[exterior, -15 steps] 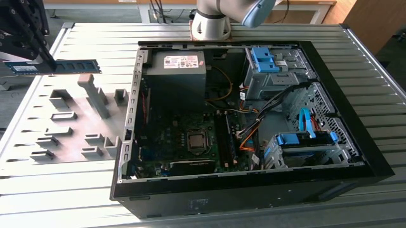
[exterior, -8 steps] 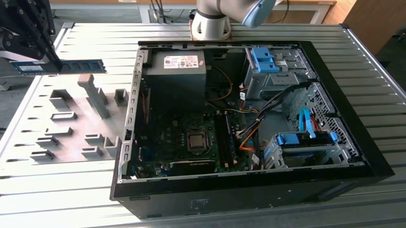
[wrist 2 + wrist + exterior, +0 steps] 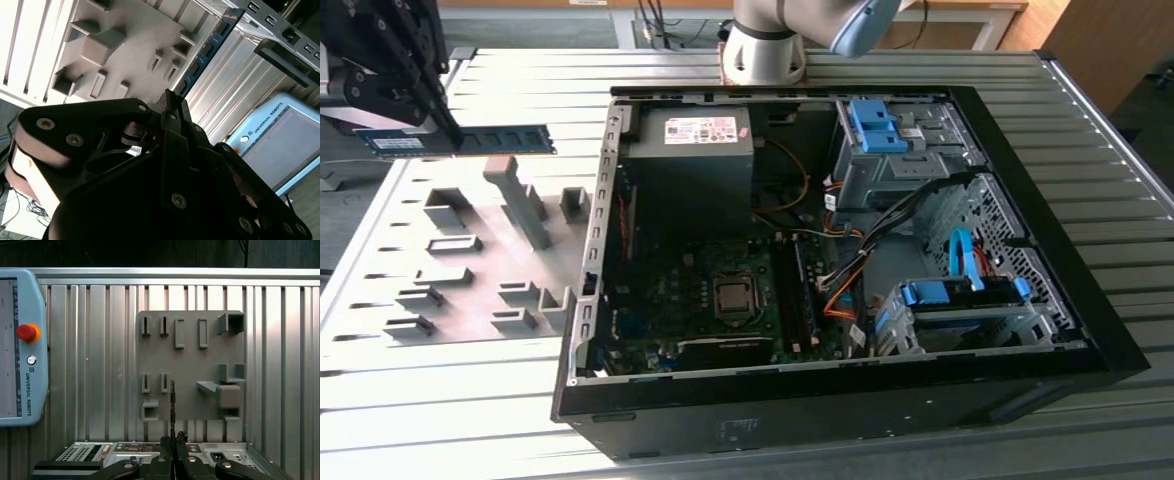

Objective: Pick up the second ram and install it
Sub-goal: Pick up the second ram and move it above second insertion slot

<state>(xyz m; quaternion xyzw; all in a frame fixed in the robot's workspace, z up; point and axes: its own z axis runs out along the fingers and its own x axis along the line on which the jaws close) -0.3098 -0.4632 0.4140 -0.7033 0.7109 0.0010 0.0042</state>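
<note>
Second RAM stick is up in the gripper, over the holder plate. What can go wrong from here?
1. The gripper pinches the second ram near its middle, with a long part sticking out on each side; it may pivot or slip.
2. The case wall stands between the stick and the motherboard; a low pass could clip it.
3. Orange and black cables lie close beside the memory slots and could snag the stick.

- tool hangs high at the exterior view's left, fingers clamped near the middle of the second ram, which sticks out level
- arm base upright, well apart from tool
</note>
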